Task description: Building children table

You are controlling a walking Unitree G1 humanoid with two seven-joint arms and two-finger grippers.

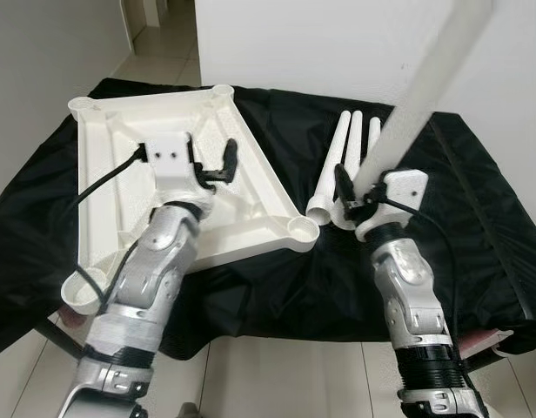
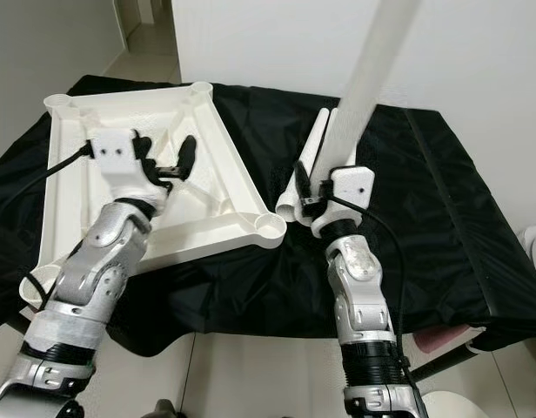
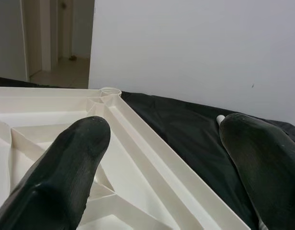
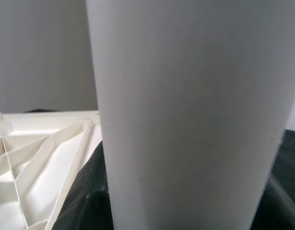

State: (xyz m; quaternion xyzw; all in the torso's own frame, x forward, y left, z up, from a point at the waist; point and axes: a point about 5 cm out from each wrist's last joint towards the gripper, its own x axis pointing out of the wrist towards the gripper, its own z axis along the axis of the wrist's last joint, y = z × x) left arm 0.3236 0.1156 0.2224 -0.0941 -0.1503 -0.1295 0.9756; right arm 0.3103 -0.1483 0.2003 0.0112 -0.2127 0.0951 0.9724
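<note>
White plastic table parts are laid out on a black cloth (image 1: 277,287).
One leg (image 1: 416,100) is pinched upright by the right gripper (image 1: 348,193), just before the three legs (image 1: 342,161) lying beyond; the left gripper (image 1: 217,165) is held spread over the upturned tabletop (image 1: 251,174).

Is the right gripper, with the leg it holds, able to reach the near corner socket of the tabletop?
Probably yes. The right gripper holds the leg upright just beside the near corner socket, with nothing between them.
</note>
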